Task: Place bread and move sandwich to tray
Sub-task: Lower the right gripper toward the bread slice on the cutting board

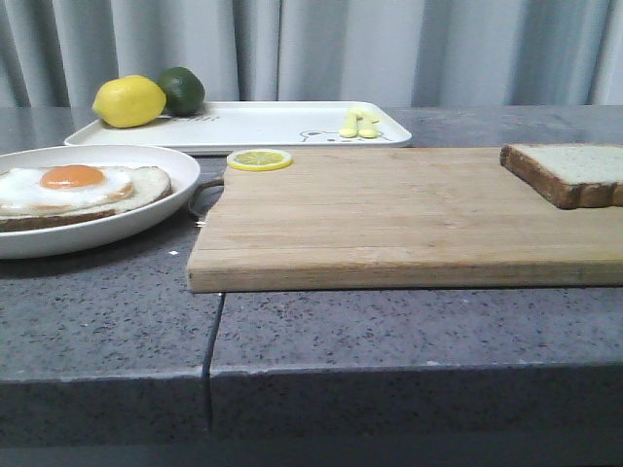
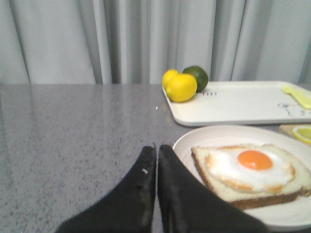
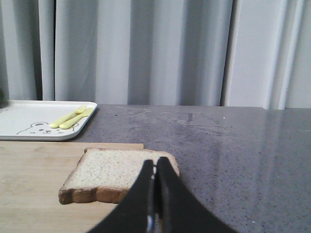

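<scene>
Starting configuration of the bread-and-sandwich task; no step is judged complete. The bread (image 1: 569,173) is seen lying flat at the far right end of the wooden cutting board (image 1: 389,219), apart from everything else. The sandwich (image 1: 78,190), an egg-topped slice on its round white plate (image 1: 146,229), is set on the grey tabletop (image 1: 107,311) just left of the board, not yet capped by a second slice. The tray (image 1: 263,125) is placed behind both and carries a lemon (image 1: 128,101), a lime (image 1: 183,89) and pale yellow cutlery (image 1: 358,124); its middle is left bare. A lemon slice (image 1: 259,160) rests at the board's rear edge. The left tool (image 2: 156,150) is shown with its fingers pressed together and nothing between them, beside the plate; the right tool (image 3: 155,165) is likewise closed and empty, near the bread. Both placements remain to be done.
</scene>
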`<action>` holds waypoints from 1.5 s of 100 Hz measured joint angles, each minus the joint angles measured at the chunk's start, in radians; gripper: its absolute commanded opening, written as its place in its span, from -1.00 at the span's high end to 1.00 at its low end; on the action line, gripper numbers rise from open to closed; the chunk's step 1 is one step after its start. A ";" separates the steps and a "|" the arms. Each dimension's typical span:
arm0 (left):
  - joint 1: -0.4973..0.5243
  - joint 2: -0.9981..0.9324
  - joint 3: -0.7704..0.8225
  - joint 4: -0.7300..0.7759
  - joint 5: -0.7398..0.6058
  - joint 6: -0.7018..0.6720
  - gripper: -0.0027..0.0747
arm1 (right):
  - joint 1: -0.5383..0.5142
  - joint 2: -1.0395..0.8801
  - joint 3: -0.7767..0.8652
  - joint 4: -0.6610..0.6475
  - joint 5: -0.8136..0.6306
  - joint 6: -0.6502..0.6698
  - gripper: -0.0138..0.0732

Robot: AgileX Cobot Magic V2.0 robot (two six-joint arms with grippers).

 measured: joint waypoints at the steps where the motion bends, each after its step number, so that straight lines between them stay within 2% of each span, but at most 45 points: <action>1: 0.000 0.002 -0.007 0.000 0.008 0.000 0.98 | 0.000 0.000 -0.008 0.000 0.010 0.002 0.95; 25: 0.000 0.220 -0.270 -0.011 0.233 0.000 0.98 | 0.000 0.035 -0.224 0.013 0.204 0.011 0.95; 44: 0.000 0.447 -0.478 -0.052 0.368 0.000 0.98 | 0.000 0.163 -0.448 0.018 0.429 0.011 0.95; 62: 0.000 0.575 -0.597 -0.090 0.470 0.000 0.98 | 0.000 0.290 -0.619 0.021 0.584 0.011 0.95; 84: 0.000 0.621 -0.627 -0.136 0.508 0.000 0.98 | 0.000 0.398 -0.685 0.023 0.581 0.011 0.95; 129: 0.000 0.621 -0.630 -0.151 0.512 0.000 0.96 | 0.000 0.403 -0.689 0.023 0.565 0.011 0.95; 140: 0.000 0.621 -0.630 -0.155 0.512 0.000 0.76 | 0.000 0.403 -0.689 0.023 0.580 0.012 0.92; 150: 0.000 0.621 -0.630 -0.157 0.512 0.000 0.41 | 0.000 0.403 -0.689 0.023 0.605 0.012 0.65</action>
